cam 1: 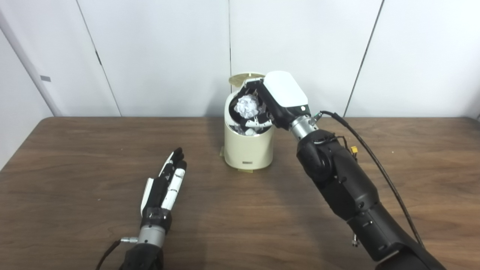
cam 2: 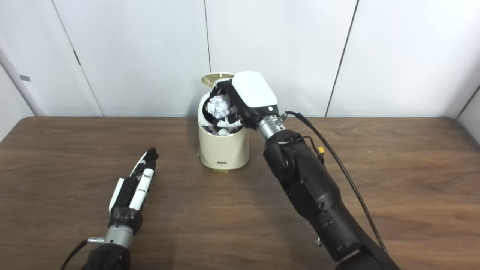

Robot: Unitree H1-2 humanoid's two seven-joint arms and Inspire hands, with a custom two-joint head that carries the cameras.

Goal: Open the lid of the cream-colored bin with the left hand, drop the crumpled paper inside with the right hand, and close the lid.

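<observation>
Crumpled paper [cam 1: 247, 106] at frame centre: light, soft, springy; right hand [cam 1: 279, 99] fingers grasping it loosely over open cream bin [cam 1: 248, 148], lid [cam 1: 242, 78] up. Left hand [cam 1: 165, 185] lower left, open above surface [cam 1: 75, 168].

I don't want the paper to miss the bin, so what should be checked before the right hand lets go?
1. Lid up: ok.
2. Crumpled paper over the bin opening: ok.
3. Right hand holds the paper: ok.
4. Left hand clear of the bin, open above the table: ok.
5. Room inside, with other paper already there: cannot tell.
6. Lid stays up unaided: cannot tell.
</observation>
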